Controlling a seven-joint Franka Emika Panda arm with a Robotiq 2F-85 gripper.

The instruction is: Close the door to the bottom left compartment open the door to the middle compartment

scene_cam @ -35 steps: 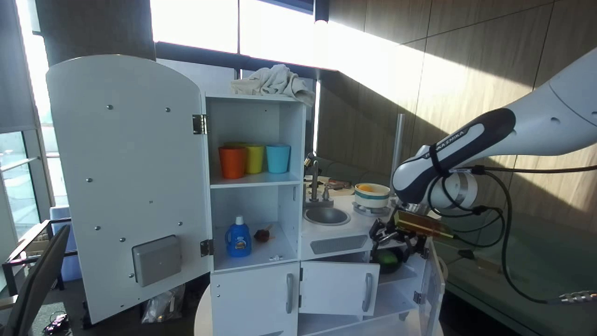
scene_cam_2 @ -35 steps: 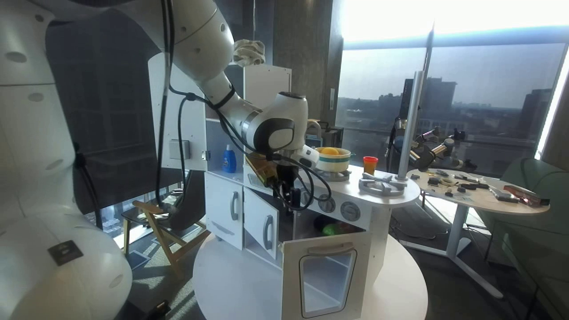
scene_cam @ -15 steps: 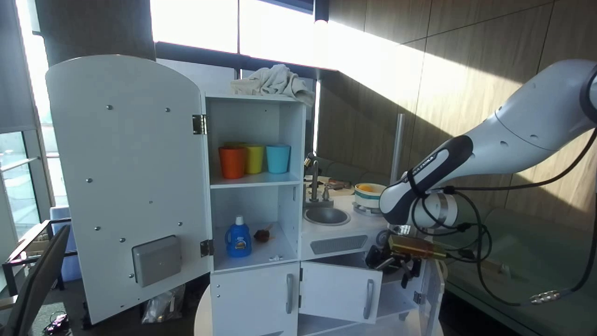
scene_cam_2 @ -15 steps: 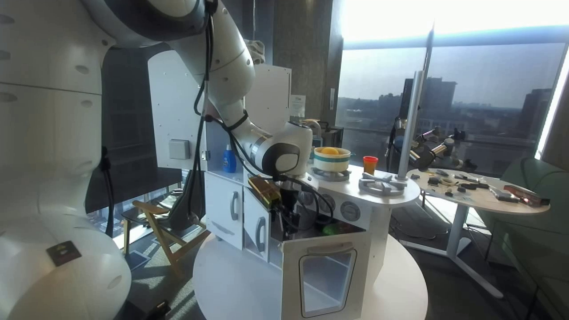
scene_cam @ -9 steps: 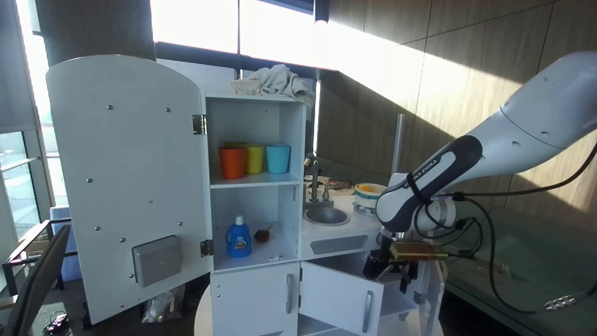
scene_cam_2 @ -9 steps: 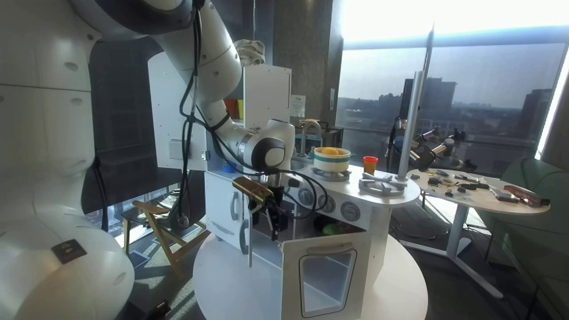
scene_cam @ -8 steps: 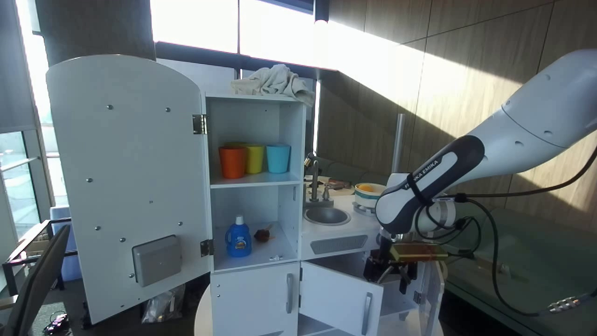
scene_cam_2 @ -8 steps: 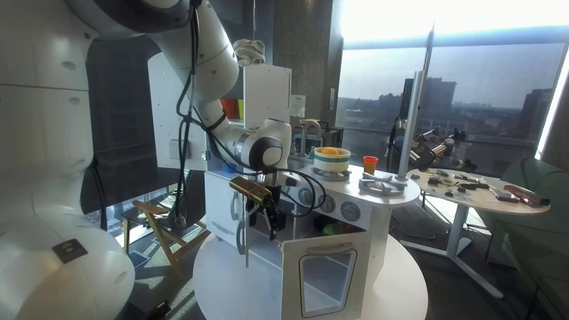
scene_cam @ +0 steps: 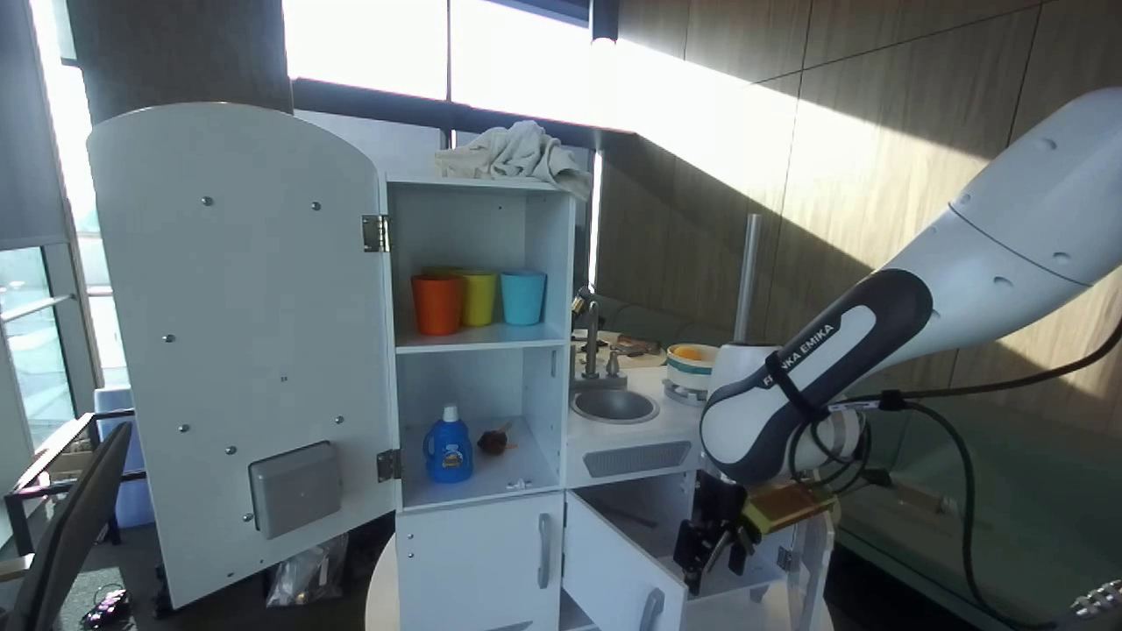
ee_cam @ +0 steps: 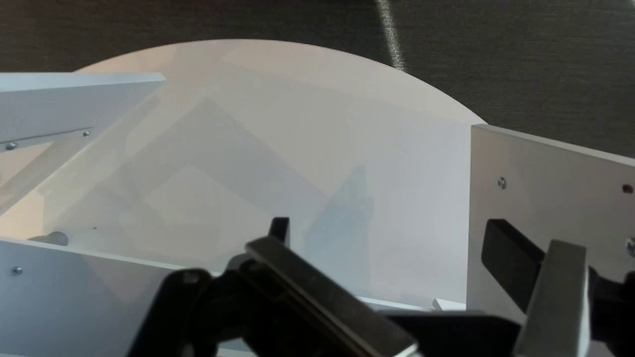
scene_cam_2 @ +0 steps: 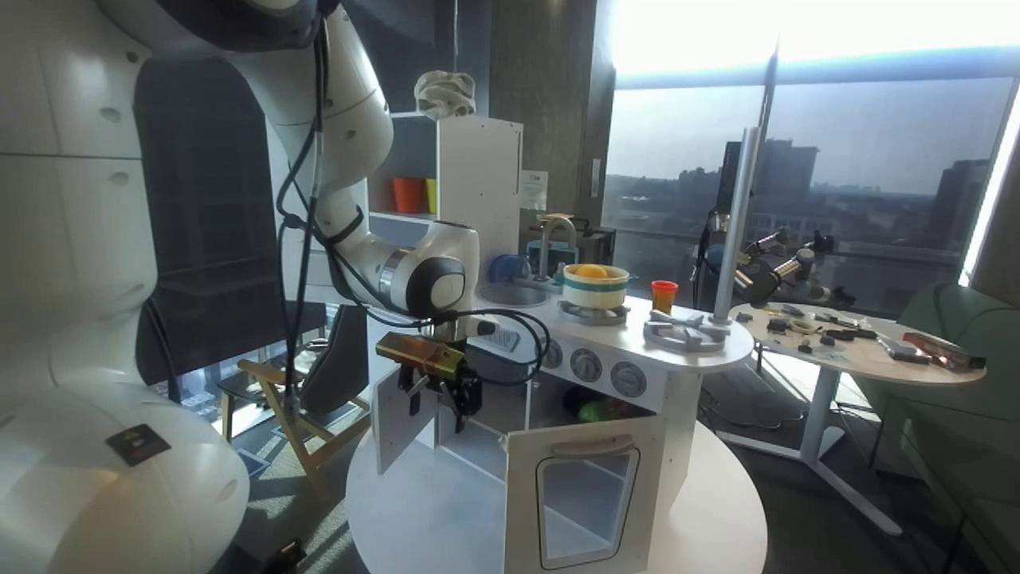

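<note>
The middle compartment door [scene_cam: 618,561] is white with a grey handle [scene_cam: 650,609] and stands swung wide open. It also shows open in an exterior view [scene_cam_2: 398,418] and at the right of the wrist view [ee_cam: 550,183]. The bottom left compartment door [scene_cam: 478,556] is shut flush with its frame. My gripper [scene_cam: 717,574] is open and empty at the inner side of the middle door, also seen in an exterior view [scene_cam_2: 438,414]. In the wrist view the gripper [ee_cam: 395,245] has one finger in front of the door's inner face; I cannot tell if they touch.
The oven door [scene_cam_2: 586,502] stands open beside the middle compartment, and shows at the left of the wrist view [ee_cam: 59,101]. A pot [scene_cam_2: 595,287] with an orange item stands on the stove. The tall upper left door [scene_cam: 237,350] is swung open. A white round tabletop [scene_cam_2: 717,494] carries the kitchen.
My gripper has moved down and outward from the front of the middle compartment, toward the door's side. The middle door has swung from partly open to wide open. The bottom left door stays shut.
</note>
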